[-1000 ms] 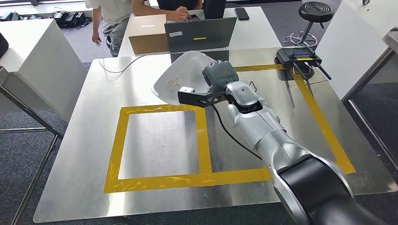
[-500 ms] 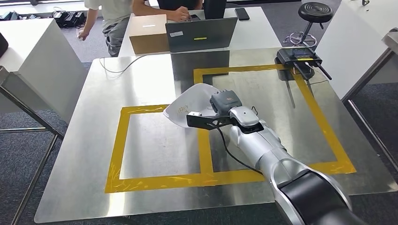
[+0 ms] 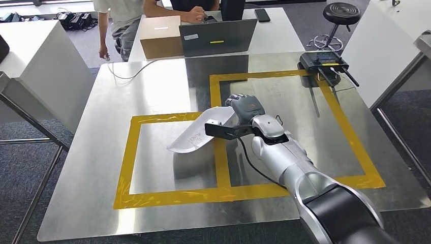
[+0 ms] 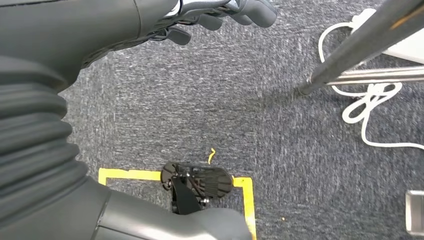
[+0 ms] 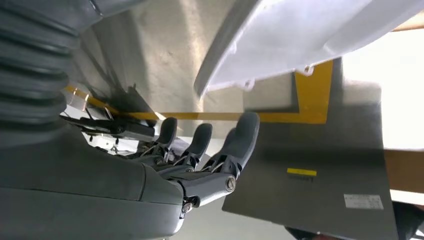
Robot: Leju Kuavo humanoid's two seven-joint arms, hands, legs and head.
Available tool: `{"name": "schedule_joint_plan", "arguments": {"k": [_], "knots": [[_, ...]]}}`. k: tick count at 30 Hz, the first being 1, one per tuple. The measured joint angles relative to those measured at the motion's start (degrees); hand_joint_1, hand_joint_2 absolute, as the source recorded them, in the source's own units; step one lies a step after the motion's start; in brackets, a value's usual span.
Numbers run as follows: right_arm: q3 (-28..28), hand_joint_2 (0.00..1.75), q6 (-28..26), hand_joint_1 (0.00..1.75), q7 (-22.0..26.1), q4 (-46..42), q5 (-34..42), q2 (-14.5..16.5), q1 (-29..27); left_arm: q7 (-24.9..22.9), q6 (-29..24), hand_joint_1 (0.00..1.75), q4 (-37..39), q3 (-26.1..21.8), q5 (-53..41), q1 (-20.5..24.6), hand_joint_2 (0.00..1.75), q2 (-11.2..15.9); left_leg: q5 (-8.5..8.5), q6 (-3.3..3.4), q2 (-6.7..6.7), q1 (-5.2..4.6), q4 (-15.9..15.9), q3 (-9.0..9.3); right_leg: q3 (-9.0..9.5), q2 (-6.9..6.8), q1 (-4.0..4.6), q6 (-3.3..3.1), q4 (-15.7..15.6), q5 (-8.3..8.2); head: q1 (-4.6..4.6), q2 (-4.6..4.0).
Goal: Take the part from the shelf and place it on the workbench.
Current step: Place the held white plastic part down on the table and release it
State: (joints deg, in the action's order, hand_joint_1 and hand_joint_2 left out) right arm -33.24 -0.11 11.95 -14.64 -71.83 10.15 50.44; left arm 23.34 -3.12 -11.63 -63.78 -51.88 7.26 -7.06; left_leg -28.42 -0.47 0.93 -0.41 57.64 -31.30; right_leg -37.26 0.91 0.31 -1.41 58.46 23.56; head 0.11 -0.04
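The white curved shell part (image 3: 194,135) is held tilted above the steel workbench (image 3: 152,91), over the corner where the two yellow tape squares (image 3: 127,162) meet. My right hand (image 3: 245,108) is just right of it, over the tape. In the right wrist view the fingers (image 5: 200,150) are stretched out and apart, but the hand still holds the part (image 5: 300,40). My left hand (image 4: 220,15) hangs over the grey carpet, fingers loosely bent around nothing.
At the bench's far edge stand a laptop (image 3: 217,36) and a cardboard box (image 3: 160,36), with a person (image 3: 127,15) behind them. A black controller (image 3: 325,63) sits at the far right corner. White cabinets flank the bench. A table leg (image 4: 360,50) and a white cable (image 4: 370,100) are near my left hand.
My right arm drew back toward me and brought the part from above the far side to above the tape corner. The hand has not yet let go of the part.
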Motion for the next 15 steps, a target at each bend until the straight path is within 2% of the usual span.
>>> {"name": "schedule_joint_plan", "arguments": {"k": [4,9,11,12,13,15], "knots": [[0.15,0.00,-2.33,0.00,1.20,-0.46,0.05,0.01,1.88,-1.20,-0.60,0.00,0.00,0.00,-0.06,0.32,0.00,0.00,0.01,0.00,0.00,0.00,0.01,0.00,0.02,0.00,0.00,0.02,0.00,-0.01,0.00,0.00],[0.17,0.00,-7.46,0.00,3.20,-1.99,-0.11,0.68,4.27,-2.40,-1.19,0.00,0.00,-0.03,0.56,0.52,0.00,0.00,-0.15,0.68,-0.06,-0.24,0.61,-0.28,0.05,0.04,-0.23,0.51,-0.02,-0.27,-0.03,0.00],[0.17,0.00,-9.43,0.00,3.81,-3.03,-0.50,1.18,5.77,-2.51,-1.37,0.00,0.01,-0.04,0.86,0.56,0.00,-0.07,0.48,1.00,-0.25,-0.04,0.06,-0.06,0.11,0.08,-0.18,0.85,-0.12,-0.40,-0.03,0.00],[0.17,0.00,-10.26,0.00,3.96,-3.63,-0.82,1.34,6.52,-2.54,-1.40,0.00,0.01,-0.05,0.96,0.59,0.00,-0.14,0.95,1.23,-0.39,0.18,-0.42,0.15,-0.04,0.03,-0.10,1.08,0.24,0.07,-0.01,0.00],[0.17,0.00,-11.01,0.00,4.04,-4.26,-1.16,1.43,7.20,-2.56,-1.44,0.00,0.00,-0.05,1.01,0.63,0.00,-0.20,1.40,1.44,-0.55,0.44,-0.91,0.23,-0.57,-0.02,-0.05,1.32,1.58,1.24,0.07,0.00],[0.17,0.00,-12.17,0.00,4.08,-5.69,-1.71,1.52,8.05,-2.66,-1.49,0.00,-0.02,-0.08,1.09,0.66,0.00,-0.25,1.84,1.71,-0.76,0.74,-1.24,0.07,-2.92,-0.17,-0.28,1.83,7.73,5.24,0.20,0.00]]}}
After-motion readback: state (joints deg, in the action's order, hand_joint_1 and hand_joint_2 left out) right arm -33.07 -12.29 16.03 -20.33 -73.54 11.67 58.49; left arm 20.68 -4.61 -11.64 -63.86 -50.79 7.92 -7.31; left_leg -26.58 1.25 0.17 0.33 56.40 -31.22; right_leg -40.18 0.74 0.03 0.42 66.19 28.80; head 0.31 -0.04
